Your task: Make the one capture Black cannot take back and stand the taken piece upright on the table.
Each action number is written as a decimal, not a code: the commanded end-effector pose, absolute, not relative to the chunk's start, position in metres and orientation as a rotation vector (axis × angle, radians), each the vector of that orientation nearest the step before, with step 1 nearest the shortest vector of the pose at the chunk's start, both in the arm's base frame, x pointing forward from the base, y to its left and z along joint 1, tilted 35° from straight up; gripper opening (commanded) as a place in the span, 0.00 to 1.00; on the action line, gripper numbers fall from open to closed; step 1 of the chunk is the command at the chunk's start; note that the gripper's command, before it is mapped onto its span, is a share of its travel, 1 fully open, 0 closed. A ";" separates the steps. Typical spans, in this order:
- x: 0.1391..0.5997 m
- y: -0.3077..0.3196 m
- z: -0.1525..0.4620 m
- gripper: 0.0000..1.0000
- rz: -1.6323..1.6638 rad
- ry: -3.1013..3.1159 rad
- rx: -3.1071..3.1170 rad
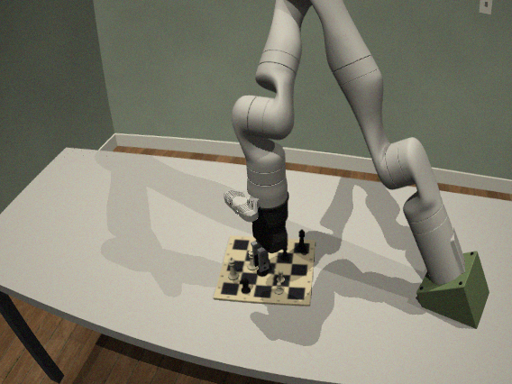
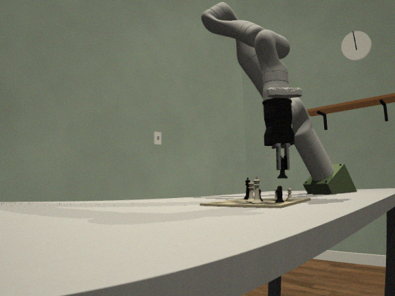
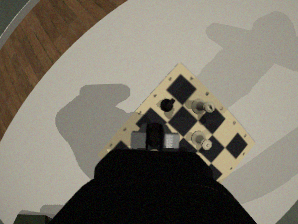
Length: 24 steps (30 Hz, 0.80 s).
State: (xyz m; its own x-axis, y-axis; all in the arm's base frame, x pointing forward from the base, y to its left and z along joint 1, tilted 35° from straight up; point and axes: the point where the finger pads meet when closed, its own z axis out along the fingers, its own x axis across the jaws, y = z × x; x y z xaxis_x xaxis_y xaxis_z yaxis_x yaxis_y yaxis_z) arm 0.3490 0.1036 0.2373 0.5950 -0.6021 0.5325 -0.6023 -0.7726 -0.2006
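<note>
My gripper (image 1: 260,264) (image 2: 282,167) (image 3: 154,133) is shut on a black piece (image 1: 262,272) (image 2: 282,174), held upright above the chessboard (image 1: 217,297) (image 2: 208,204) (image 3: 181,66). Its type is hard to tell. A tall white piece, seemingly the king (image 1: 233,271) (image 2: 256,194) (image 3: 199,105), stands at the left side. A white rook-like piece (image 1: 252,263) (image 2: 250,195) (image 3: 200,138) stands behind it. A black knight-like piece (image 1: 245,286) (image 2: 279,195) (image 3: 166,105) stands at the near edge. Small white pieces (image 1: 278,288) (image 2: 289,194) stand near right.
A tall black piece (image 1: 302,243) (image 2: 247,190) stands at the back right corner, with a small black piece (image 1: 285,255) near it, partly behind the gripper body. The green arm base (image 1: 469,288) (image 2: 335,181) is on the table right of the board.
</note>
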 end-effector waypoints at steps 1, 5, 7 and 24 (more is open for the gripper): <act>0.343 0.110 0.250 0.00 0.938 -1.064 2.821; 0.338 0.112 0.260 0.00 0.943 -1.060 2.821; 0.336 0.113 0.264 0.00 0.946 -1.057 2.821; 0.329 0.114 0.274 0.00 0.951 -1.050 2.820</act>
State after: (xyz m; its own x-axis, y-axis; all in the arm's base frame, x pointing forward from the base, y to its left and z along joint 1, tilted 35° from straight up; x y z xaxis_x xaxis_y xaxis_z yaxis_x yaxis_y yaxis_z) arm 0.3311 0.1126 0.2731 0.5935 -0.5997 0.5368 -0.5918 -0.7772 -0.2139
